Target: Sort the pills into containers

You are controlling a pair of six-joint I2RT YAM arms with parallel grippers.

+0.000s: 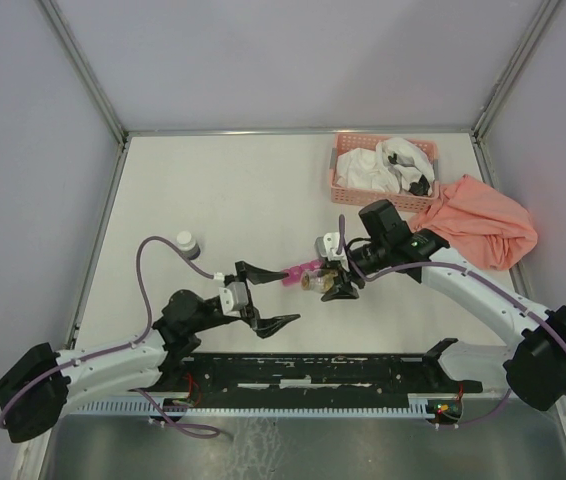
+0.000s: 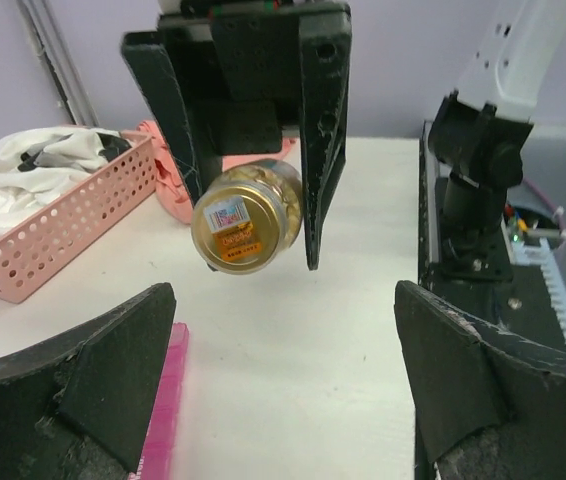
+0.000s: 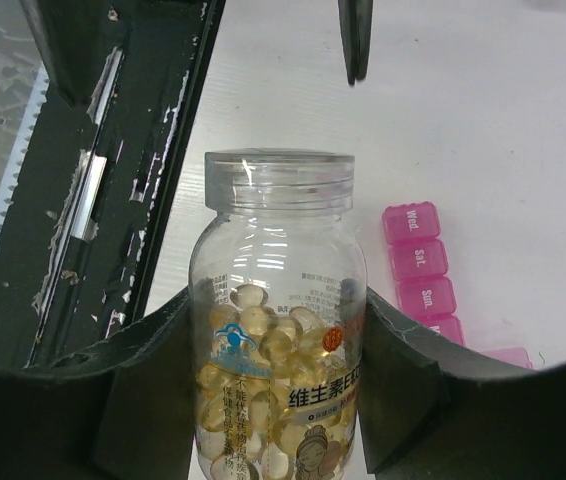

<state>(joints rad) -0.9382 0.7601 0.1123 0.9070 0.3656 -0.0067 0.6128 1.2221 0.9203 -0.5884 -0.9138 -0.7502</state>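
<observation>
Your left end effector (image 1: 291, 296) stands with its fingers wide apart and grips nothing. It hovers well above the table (image 1: 213, 190), facing the right arm. Your right end effector (image 1: 335, 283) is clamped on a clear pill bottle (image 3: 278, 330), one finger on each side of its body. The bottle's clear lid is on, and it is partly filled with yellow softgels (image 3: 263, 335). It is held on its side, with its labelled lid turned toward the left wrist camera.

The magenta pill-organizer strip (image 1: 298, 273) lies flat on the table between the two end effectors, just beside the bottle. The compartment lids that show are shut and carry day labels.

At the far right sits a salmon lattice basket (image 1: 341, 185) holding white cloth (image 1: 378, 165). A salmon cloth (image 1: 478, 225) lies crumpled beside it.
</observation>
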